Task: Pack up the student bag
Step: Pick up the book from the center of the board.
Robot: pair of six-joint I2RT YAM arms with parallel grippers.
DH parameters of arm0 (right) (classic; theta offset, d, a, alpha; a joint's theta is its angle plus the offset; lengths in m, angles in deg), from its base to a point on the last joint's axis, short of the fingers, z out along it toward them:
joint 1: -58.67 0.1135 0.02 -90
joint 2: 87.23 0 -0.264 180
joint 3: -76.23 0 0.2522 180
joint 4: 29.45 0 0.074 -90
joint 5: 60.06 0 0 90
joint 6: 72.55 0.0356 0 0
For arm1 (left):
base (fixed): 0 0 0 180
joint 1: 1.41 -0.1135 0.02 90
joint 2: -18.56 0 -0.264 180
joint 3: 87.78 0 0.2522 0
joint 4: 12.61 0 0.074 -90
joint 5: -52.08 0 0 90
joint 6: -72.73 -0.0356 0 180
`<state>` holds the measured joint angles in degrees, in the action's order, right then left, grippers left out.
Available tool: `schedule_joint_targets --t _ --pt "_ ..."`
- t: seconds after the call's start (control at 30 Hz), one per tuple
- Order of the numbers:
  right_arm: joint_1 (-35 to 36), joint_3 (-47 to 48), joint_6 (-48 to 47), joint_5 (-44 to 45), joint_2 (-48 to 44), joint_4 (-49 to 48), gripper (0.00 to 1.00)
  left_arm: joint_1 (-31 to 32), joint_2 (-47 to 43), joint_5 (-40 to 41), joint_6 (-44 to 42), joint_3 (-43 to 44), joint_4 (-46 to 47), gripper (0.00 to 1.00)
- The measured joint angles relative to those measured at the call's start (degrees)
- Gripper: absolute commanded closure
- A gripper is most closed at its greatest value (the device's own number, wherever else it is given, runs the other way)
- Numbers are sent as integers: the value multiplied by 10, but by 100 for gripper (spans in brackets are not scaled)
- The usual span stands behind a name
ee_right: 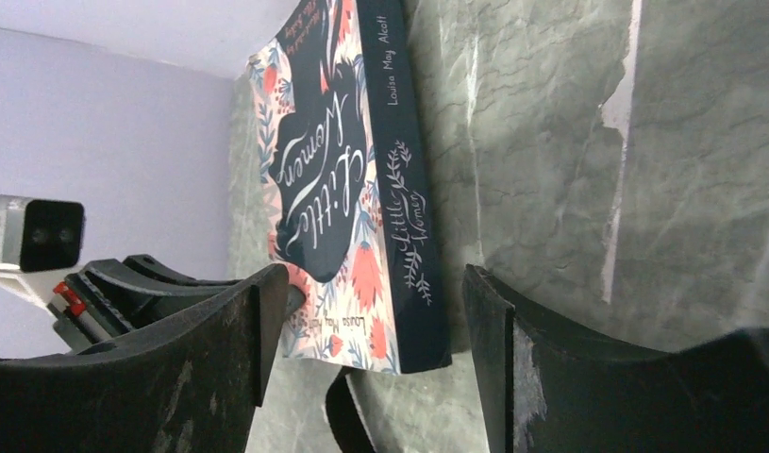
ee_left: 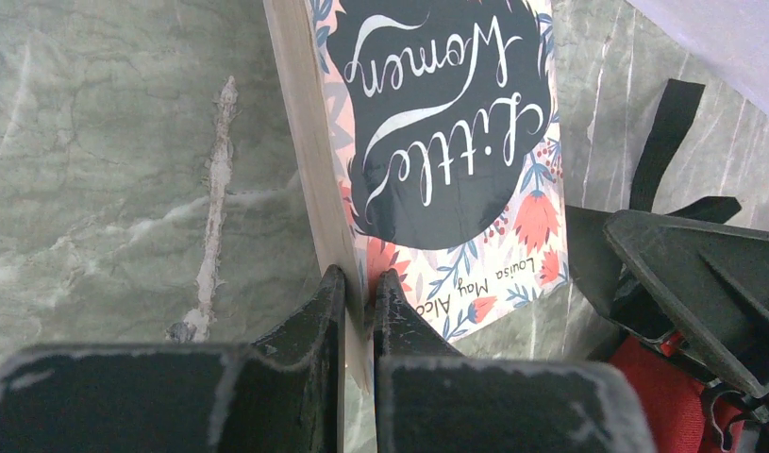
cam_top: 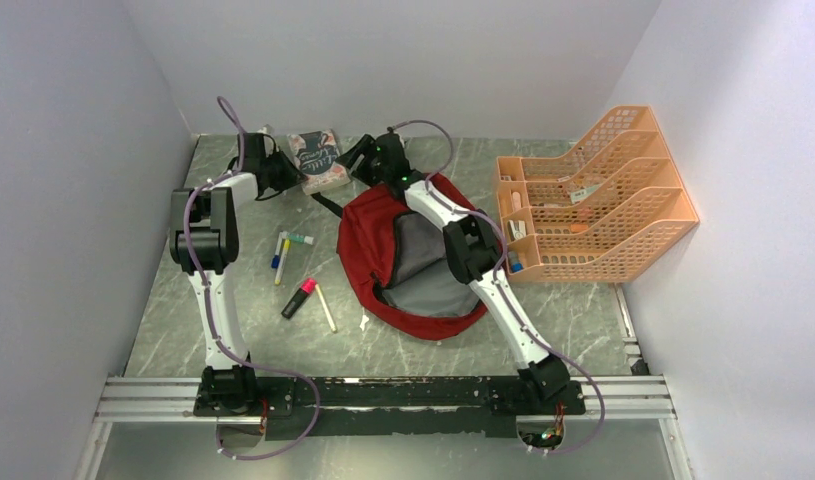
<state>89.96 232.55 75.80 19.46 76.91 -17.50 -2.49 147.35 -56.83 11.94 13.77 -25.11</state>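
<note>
Clearly, the book [cam_top: 315,160] lies close to the back wall, with little room behind it. The left gripper [ee_left: 361,283] pinches the book's cream page edge near one corner, its fingers pressed almost together on it. The right gripper [ee_right: 371,278] hangs at the spine side with its fingers spread wide and the spine corner between them.

The student bag [cam_top: 368,240] lies right of centre, mouth open on grey lining. Its far rim is near the book and its right side is just beside the orange file organizer [cam_top: 593,195]. Bare table [cam_top: 183,320] opens left of the pens [cam_top: 288,245].

The right arm crosses the bag and hides part of the lining. How much of the book's thickness is pinched cannot be told.
</note>
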Motion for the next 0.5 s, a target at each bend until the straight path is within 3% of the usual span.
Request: schedule_joint_targets --t 0.5 --pt "0 10 59 -94 25 -35 34 -2 20 -27 -21 31 -16 95"
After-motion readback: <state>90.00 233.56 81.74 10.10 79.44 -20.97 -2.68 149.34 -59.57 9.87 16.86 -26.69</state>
